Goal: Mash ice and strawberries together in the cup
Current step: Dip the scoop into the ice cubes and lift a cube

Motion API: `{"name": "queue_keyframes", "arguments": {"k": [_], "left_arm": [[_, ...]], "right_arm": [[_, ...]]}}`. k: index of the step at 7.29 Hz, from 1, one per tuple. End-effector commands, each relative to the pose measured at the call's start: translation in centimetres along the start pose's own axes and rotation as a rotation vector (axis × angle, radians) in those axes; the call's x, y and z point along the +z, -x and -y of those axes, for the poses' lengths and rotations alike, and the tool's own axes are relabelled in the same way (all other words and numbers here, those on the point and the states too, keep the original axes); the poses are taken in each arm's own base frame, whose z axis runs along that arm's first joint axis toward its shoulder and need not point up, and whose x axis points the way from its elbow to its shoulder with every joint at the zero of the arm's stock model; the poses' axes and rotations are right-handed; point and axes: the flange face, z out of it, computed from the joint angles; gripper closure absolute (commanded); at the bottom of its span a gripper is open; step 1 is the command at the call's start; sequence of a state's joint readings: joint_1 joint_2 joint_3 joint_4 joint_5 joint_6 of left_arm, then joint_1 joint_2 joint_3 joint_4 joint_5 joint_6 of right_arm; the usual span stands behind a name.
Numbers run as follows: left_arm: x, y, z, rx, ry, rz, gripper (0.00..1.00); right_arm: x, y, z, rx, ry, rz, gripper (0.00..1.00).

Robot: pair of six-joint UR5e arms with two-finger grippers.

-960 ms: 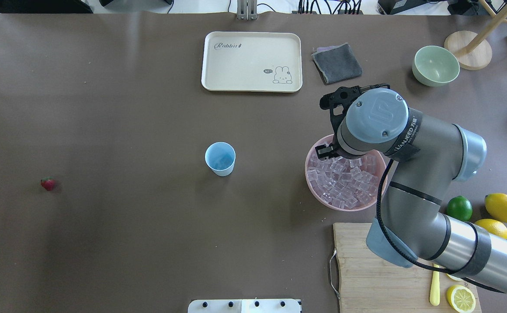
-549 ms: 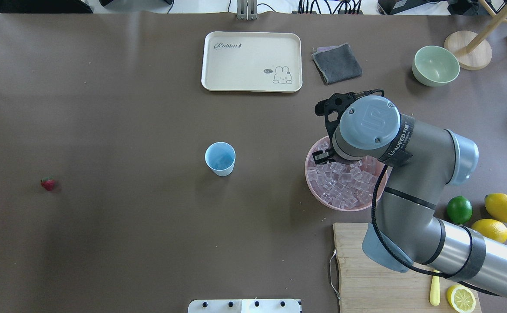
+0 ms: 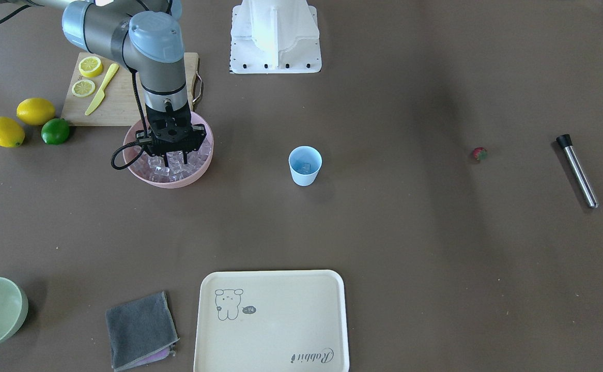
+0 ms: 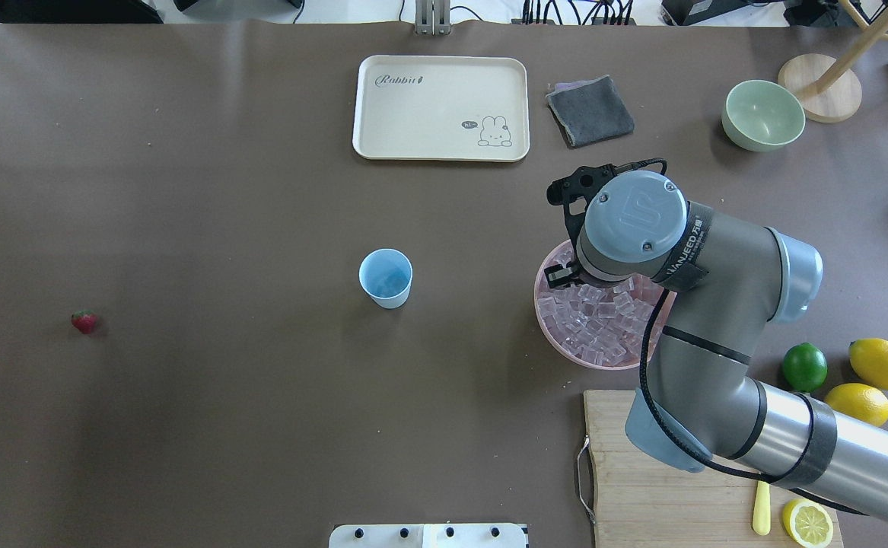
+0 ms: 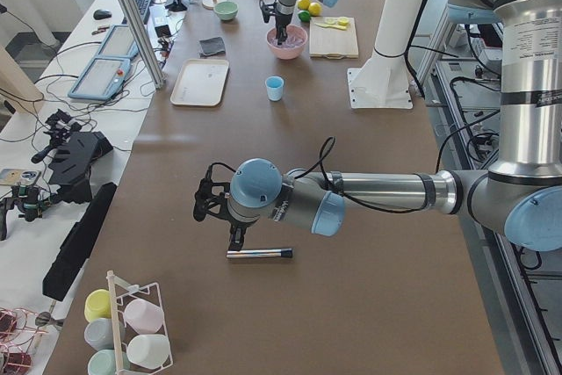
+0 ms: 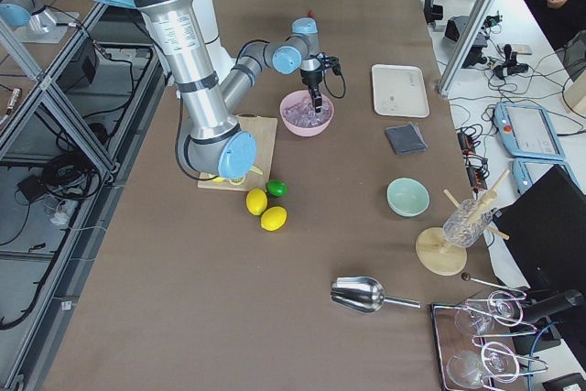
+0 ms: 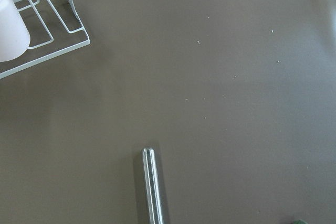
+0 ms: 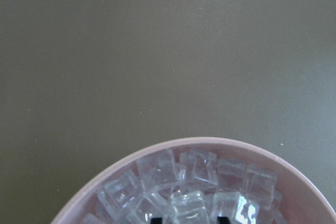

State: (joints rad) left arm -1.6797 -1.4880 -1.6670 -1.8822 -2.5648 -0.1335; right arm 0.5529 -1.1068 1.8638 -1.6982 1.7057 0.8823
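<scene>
Because the left gripper shows only from the side camera, hanging over a steel rod near the tabletop's left end, I cannot tell how far its fingers are spread; a low or off-centre descent there could roll the rod away. The strawberry lies alone toward the left edge, well apart from everything, and it looks small and round enough to skid out of a pinch. The cup stands upright near the tabletop's middle with what looks like one cube inside. Light and tapered, it would likely tip if a carried cube or a finger clipped its rim. Toward the right edge the ice fills the pink bowl. The right gripper is down among the cubes, its jaws apart on either side of one cube, with nothing clamped as far as I can see. The risks here are that the slick cube squirts out as the jaws shut, neighbouring cubes wedge against the fingers, or a push shifts the bowl
</scene>
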Motion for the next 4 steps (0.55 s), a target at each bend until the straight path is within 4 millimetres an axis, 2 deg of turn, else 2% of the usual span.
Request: {"name": "queue_keyframes", "arguments": {"k": [1,2,4], "left_arm": [[-0.05,0.07,-0.08,-0.002,-0.001,0.0,0.01],[0.01,0.03,-0.08,-0.001,0.001,0.0,0.01],[-0.01,-0.02,0.0,0.002,0.0,0.0,0.01]], "right_arm": [[0.56,-0.11,0.01,0.001,0.004,-0.011,0.63],[0.55,-0.11,0.03,-0.001,0.002,-0.011,0.63],[0.4,-0.11,0.1,0.0,0.001,-0.01,0.8]]}}
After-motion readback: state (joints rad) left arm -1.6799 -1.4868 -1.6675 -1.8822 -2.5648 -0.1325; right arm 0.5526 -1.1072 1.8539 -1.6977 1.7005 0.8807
